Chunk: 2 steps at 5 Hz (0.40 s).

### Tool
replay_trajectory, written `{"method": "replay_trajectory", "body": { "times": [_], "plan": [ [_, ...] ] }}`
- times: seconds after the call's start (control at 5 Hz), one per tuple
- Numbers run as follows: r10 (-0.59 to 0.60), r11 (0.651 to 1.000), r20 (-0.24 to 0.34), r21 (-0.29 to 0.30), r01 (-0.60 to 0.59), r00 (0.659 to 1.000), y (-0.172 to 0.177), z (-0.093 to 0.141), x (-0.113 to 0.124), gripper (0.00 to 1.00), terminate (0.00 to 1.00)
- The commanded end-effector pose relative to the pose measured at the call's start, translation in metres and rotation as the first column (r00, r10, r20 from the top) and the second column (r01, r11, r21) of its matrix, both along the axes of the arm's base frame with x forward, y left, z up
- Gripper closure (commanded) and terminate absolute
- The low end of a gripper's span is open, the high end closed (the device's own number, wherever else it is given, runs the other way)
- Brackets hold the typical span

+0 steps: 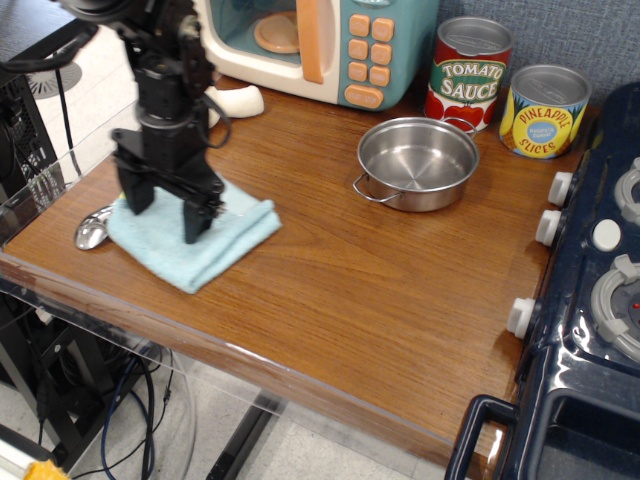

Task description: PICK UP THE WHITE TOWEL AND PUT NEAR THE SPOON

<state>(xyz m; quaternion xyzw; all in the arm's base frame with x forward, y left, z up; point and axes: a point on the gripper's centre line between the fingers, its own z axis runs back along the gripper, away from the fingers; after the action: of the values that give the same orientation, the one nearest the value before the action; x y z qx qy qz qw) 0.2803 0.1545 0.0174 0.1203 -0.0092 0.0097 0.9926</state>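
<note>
We find the gripper (168, 210) spread wide, fingers pressing the white towel (195, 237), which overlaps the spoon (90, 231); we advise lifting straight up.

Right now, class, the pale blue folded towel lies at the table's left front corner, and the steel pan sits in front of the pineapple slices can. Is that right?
Not quite. The round steel pan sits in front of the red tomato sauce can, not the yellow pineapple slices can, which stands further right. The pale blue folded towel does lie at the left front corner, as observation.image shows.
</note>
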Motion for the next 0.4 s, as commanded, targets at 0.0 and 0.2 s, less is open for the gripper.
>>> {"method": "replay_trajectory", "body": {
  "times": [0.0,0.2],
  "plan": [
    [0.006,0.999,0.038,-0.050,-0.004,0.999,-0.009,0.018,-0.009,0.00,0.00],
    [0.004,0.995,0.123,-0.099,0.008,0.992,-0.020,0.039,0.002,0.00,0.00]
  ]
}}
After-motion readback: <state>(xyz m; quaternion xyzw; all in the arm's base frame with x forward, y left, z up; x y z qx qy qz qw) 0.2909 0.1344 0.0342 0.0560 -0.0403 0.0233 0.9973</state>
